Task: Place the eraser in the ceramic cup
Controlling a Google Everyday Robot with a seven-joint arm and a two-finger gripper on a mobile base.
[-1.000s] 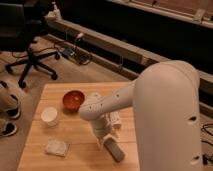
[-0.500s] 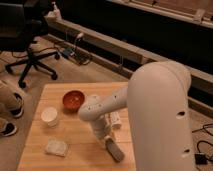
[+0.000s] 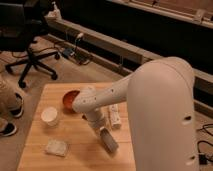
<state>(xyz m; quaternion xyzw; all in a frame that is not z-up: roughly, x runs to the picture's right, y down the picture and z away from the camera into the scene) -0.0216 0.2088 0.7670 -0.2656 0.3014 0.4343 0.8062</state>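
Note:
The eraser [image 3: 109, 140], a flat dark grey bar, is at the front middle of the wooden table [image 3: 35, 160], tilted. My gripper [image 3: 100, 128] is right at the eraser's upper end, coming down from the arm's white wrist. I cannot tell whether it holds the eraser or whether the eraser rests on the table. The ceramic cup [image 3: 50, 115], small, white and round, stands upright at the table's left, about a hand's width left of the gripper.
A red-orange bowl [image 3: 70, 100] sits behind the cup. A pale sponge-like block [image 3: 56, 147] lies at the front left. A white tube [image 3: 114, 116] lies right of the gripper. My large white arm [image 3: 160, 115] covers the table's right side. An office chair [image 3: 30, 55] stands beyond.
The gripper and the eraser have shifted a little up and to the left in the picture, toward the cup. The arm's body has swung slightly. Cup, bowl and sponge have not moved.

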